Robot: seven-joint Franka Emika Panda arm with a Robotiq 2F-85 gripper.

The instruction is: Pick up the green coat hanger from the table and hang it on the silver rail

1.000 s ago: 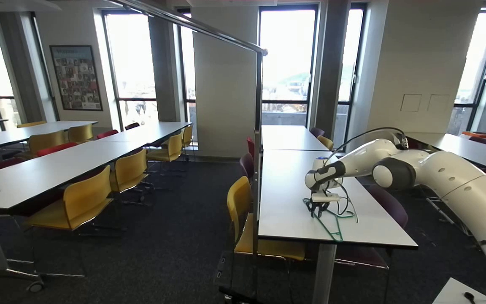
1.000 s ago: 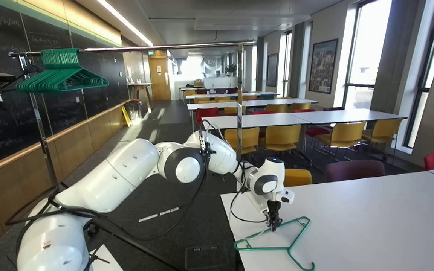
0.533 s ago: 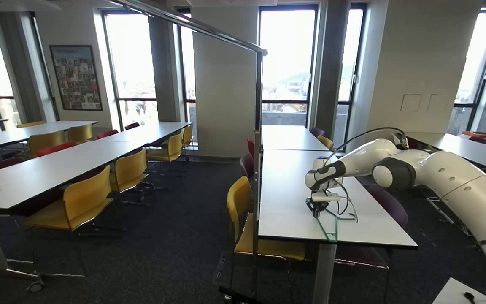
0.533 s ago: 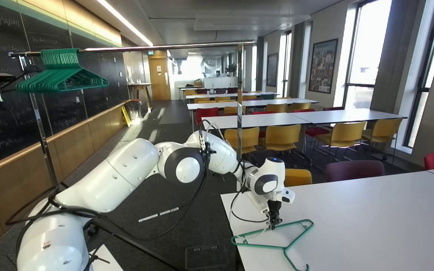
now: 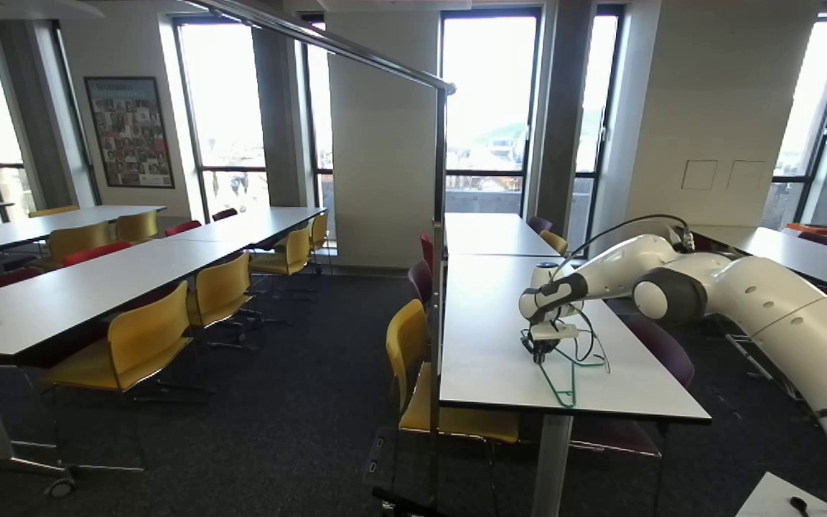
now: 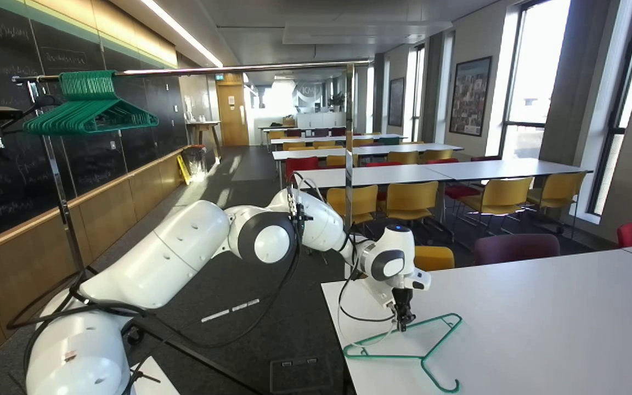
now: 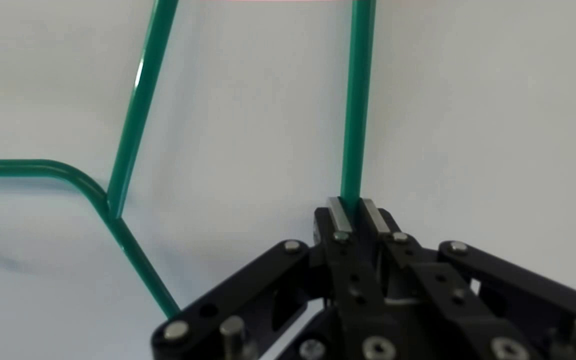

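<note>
Robotiq gripper (image 7: 353, 207): fingers pinching the bottom bar of the green coat hanger (image 7: 358, 100) around mid-length
Hanger position: low over the white table (image 6: 546, 323), roughly flat; whether any part touches the top cannot be told
Table end: in both exterior views one lower corner of the hanger sits right by the short edge
Hook: turned toward a long edge, with tabletop between in an exterior view
Long top: runs on well past the hanger's other lower corner
Silver rail (image 6: 201, 71): high above, well apart from the pinched hanger
Bunch of green hangers (image 6: 88, 92): toward the left end of the rail in an exterior view; from there the bar runs on to the chrome upright (image 6: 349, 142)
Left margin: in an exterior view the upright lines up with the table's left edge, a strip of white top between it and the gripper, a yellow chair (image 5: 408, 345) just beside that edge
Right margin: in an exterior view the robot arm (image 5: 787, 309) reaches across the right edge, a purple chair (image 5: 661, 352) near it
</note>
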